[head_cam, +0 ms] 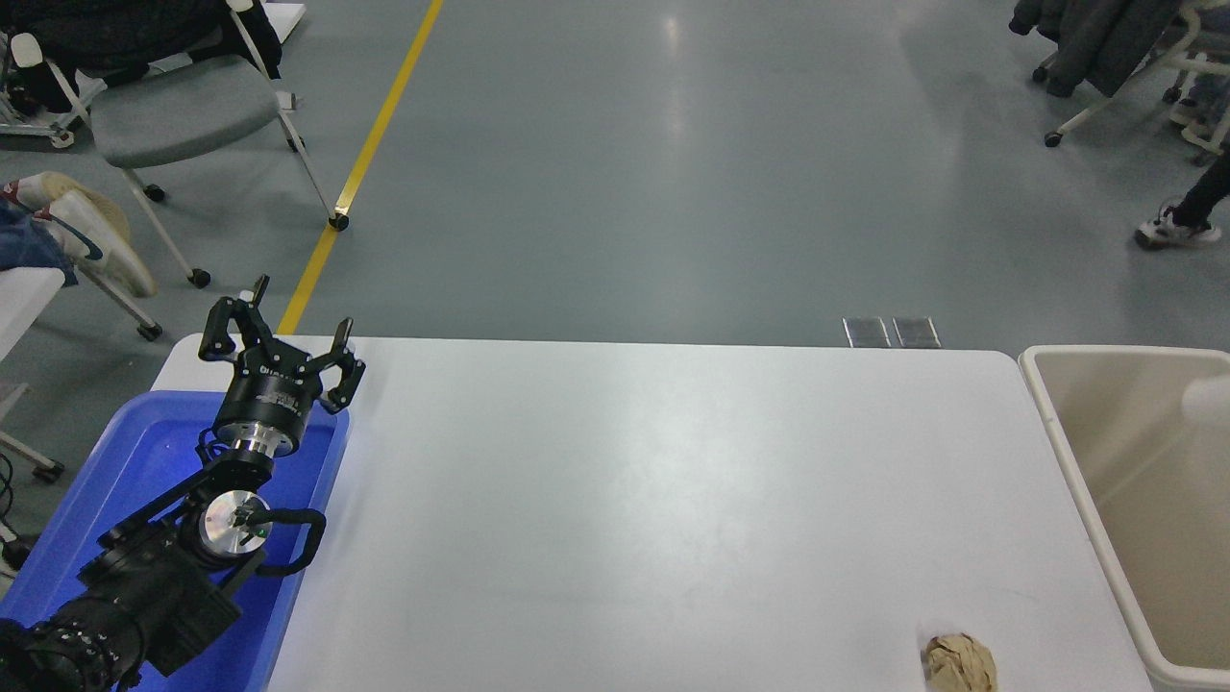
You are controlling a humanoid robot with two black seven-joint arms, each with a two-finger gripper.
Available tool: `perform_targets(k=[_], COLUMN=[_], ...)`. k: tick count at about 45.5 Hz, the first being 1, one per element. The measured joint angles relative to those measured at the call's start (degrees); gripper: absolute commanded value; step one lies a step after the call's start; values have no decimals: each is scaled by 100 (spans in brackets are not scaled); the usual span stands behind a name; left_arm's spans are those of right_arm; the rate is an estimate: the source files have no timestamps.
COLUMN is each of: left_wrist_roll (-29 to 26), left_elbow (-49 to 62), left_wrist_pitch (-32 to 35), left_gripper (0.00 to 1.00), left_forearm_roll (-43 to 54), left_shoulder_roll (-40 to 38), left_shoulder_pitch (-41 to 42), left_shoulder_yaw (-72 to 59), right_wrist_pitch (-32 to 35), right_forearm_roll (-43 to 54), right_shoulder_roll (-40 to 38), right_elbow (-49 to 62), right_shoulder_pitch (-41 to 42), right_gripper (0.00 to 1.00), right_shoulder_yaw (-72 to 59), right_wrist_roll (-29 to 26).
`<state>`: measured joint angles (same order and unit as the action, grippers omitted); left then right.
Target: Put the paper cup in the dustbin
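The beige dustbin (pixel 1057 423) stands at the table's right end, cut off by the picture's right edge. A blurred white edge of the paper cup (pixel 1209 399) shows at the right border, over the bin's inside. My right gripper is out of view. My left gripper (pixel 279 341) is parked at the lower left over the blue tray, open and empty.
A bright blue tray (pixel 144 452) sits at the table's left end under my left arm. A crumpled brown paper ball (pixel 959 661) lies near the table's front right. Chairs and a person's shoe show on the floor beyond.
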<state>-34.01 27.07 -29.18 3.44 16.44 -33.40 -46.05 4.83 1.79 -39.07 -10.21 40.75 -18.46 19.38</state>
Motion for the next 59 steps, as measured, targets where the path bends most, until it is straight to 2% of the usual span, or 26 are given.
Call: perform_targets(k=[9, 25, 54, 55, 56, 58, 59], left_wrist_roll=[0, 0, 0, 0, 0, 0, 0], left_elbow=[0, 0, 0, 0, 0, 0, 0], left_wrist_pitch=[0, 0, 0, 0, 0, 0, 0], left_gripper=[100, 100, 100, 100, 100, 100, 100], left_forearm_roll=[0, -1, -1, -1, -1, -1, -1], left_shoulder_roll=[-1, -1, -1, -1, -1, -1, -1], left_shoulder_pitch=[0, 0, -1, -1, -1, -1, -1], left_shoulder_yaw=[0, 0, 0, 0, 0, 0, -1], right_wrist_pitch=[-83, -271, -423, -423, -424, -429, -431], right_forearm_roll=[-165, -234, -179, -177, -175, -173, -172], right_shoulder_roll=[431, 762, 902, 902, 902, 902, 902], right_elbow=[470, 670, 727, 727, 727, 730, 735], right_shoulder_pitch=[-202, -389, -567, -577, -590, -614, -623], right_gripper=[0, 0, 1, 16, 35, 87, 98], right_shoulder_yaw=[536, 1114, 1273, 1274, 1275, 1277, 1277], right_wrist_roll=[-436, -940, -1134, -1135, -1135, -1135, -1135])
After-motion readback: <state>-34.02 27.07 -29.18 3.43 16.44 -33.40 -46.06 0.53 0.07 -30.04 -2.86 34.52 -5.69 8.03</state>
